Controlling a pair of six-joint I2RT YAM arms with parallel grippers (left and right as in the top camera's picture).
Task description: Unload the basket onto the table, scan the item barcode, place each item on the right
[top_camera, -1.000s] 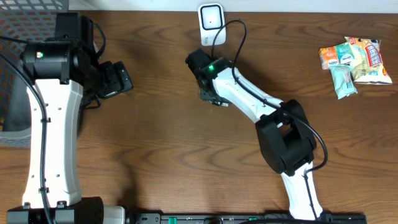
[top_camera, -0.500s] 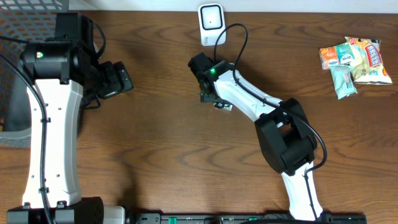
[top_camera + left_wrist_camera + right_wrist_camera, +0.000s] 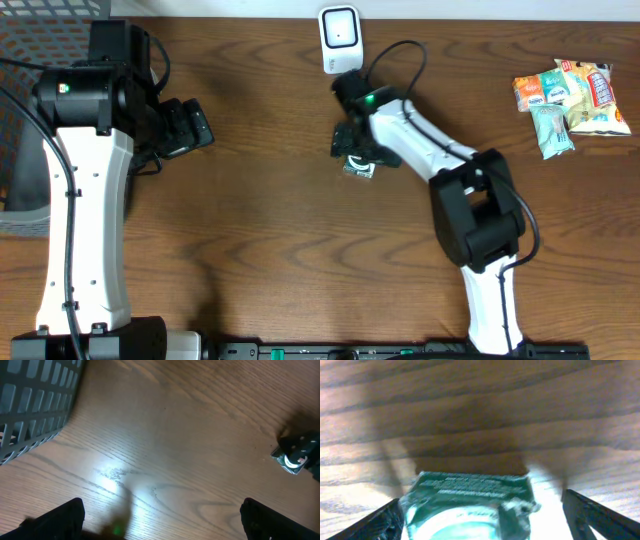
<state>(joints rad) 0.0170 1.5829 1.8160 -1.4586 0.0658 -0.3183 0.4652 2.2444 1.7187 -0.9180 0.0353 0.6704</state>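
Packet lies flat on table, near scanner, directly under right gripper. Fingers wide apart, nothing held. Left gripper also spread, idle. Recommend grasping packet by edges, barcode face uncovered, angled toward scanner window.

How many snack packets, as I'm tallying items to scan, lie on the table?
4 visible. One packet lies mid-table under the open right gripper. Three are piled far right: orange-and-green pack, yellow-and-red bag, pale teal pack. The pile may hide more.

White links join black joints, with black cables and green lights.
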